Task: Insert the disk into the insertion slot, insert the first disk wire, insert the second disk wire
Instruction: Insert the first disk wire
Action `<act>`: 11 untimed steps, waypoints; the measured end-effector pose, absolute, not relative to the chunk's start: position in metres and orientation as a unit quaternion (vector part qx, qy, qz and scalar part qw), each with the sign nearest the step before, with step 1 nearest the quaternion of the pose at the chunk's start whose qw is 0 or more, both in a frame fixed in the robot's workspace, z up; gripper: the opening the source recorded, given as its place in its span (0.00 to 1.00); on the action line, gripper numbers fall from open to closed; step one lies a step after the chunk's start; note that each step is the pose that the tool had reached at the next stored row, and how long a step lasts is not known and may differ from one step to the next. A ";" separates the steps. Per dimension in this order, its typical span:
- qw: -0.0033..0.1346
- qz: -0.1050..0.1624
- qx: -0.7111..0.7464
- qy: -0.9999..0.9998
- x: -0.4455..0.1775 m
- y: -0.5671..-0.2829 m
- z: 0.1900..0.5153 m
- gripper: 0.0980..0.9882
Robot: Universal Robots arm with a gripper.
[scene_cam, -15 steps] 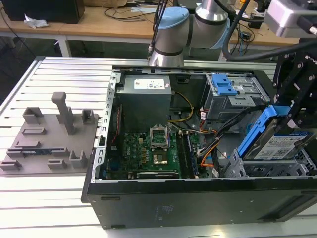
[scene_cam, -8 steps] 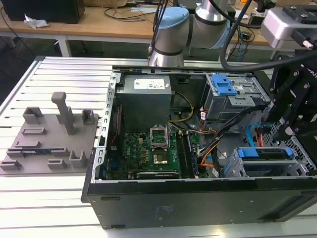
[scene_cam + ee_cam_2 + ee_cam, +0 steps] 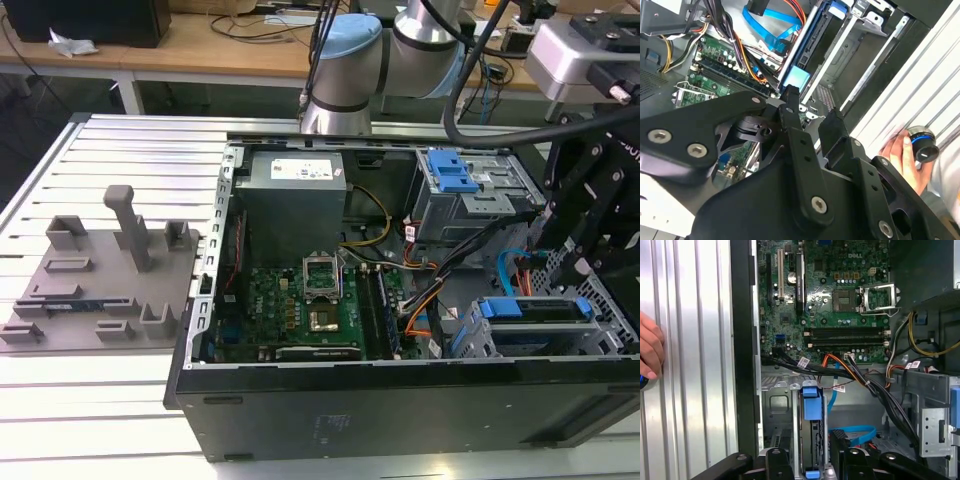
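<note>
Squarely over the front corner of an open computer case (image 3: 400,410), the gripper (image 3: 807,456) hangs with its two black fingers (image 3: 775,461) spread wide, holding nothing. The disk (image 3: 813,437), edge-on in its blue caddy, stands just beyond the fingertips and in line with the gap between them. It sits in the insertion slot (image 3: 776,405), the grey sheet-metal bay beside the motherboard (image 3: 840,300), at the exterior view's lower right. How deep it is seated cannot be told. A loose blue data cable (image 3: 855,432) loops just beside the disk, and a black wire bundle (image 3: 880,390) runs across the bay near one finger. On the ribbed aluminium table (image 3: 695,340), a person's hand (image 3: 650,350) rests near the case wall. The likely trouble is a snag: a finger coming down among these wires could hook the blue cable or drag the bundle, and a disk not fully home could be knocked askew by a touch on its caddy
</note>
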State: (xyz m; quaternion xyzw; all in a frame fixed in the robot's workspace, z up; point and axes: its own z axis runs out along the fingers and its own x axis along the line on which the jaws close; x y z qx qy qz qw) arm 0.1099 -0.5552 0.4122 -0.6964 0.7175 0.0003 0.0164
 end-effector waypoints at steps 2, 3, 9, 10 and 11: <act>0.016 0.000 -0.696 0.717 0.110 -0.555 0.412 0.38; 0.016 0.000 -0.696 0.717 0.110 -0.555 0.412 0.38; 0.015 -0.001 -0.696 0.717 0.110 -0.555 0.411 0.38; 0.012 -0.004 -0.696 0.717 0.110 -0.552 0.411 0.38; 0.007 -0.009 -0.697 0.717 0.110 -0.549 0.411 0.38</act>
